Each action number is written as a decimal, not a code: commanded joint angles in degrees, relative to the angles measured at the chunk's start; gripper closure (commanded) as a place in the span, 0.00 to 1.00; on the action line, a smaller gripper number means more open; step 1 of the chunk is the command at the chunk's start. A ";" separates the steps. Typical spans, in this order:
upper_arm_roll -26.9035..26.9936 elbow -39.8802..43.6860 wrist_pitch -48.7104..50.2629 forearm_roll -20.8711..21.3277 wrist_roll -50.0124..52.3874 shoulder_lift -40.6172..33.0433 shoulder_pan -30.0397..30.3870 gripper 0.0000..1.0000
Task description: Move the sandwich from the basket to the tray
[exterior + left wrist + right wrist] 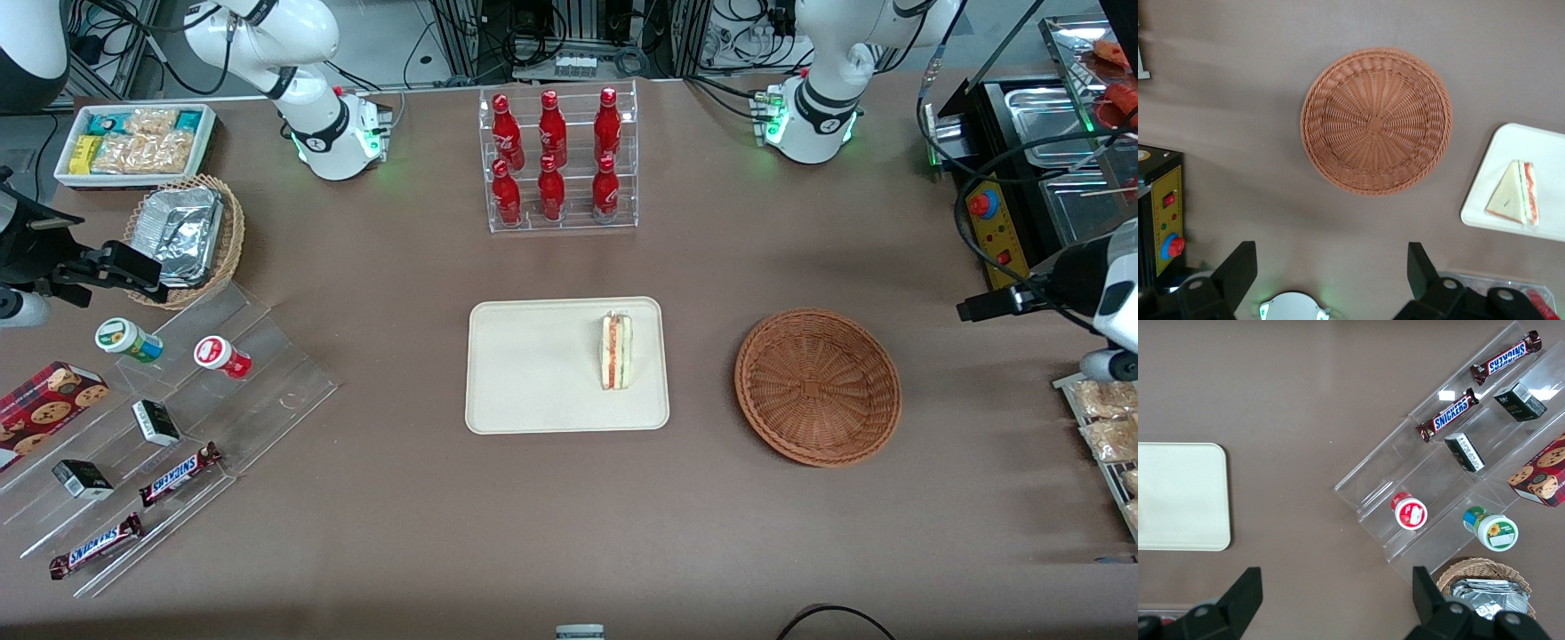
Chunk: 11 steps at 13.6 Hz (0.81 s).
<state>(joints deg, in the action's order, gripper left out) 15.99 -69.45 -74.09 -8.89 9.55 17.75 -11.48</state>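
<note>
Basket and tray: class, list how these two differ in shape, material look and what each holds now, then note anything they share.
The basket is round, reddish-brown and woven; the tray is rectangular, cream-white and smooth. The basket holds nothing; the tray carries the sandwich near its basket-side edge. Both are shallow and rest flat on the brown table. The open gripper hangs above the table beside the basket, holding nothing.

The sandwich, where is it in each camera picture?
Front view: the sandwich lies on the tray, at its end nearest the basket.
Left wrist view: sandwich on the tray corner; the open gripper is high above the table.
Right wrist view: not in it.
Shared landmark: the tray.
</note>
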 commanded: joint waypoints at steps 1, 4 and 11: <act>-7.70 0.37 2.71 4.05 -0.58 -3.15 5.22 0.01; -13.16 0.37 5.34 6.51 -0.14 -5.17 8.48 0.01; -20.03 -0.33 10.26 9.86 0.21 -8.60 13.33 0.01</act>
<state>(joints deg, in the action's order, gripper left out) -2.59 -69.21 -65.84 -0.66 9.53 10.45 1.25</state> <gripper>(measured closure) 0.004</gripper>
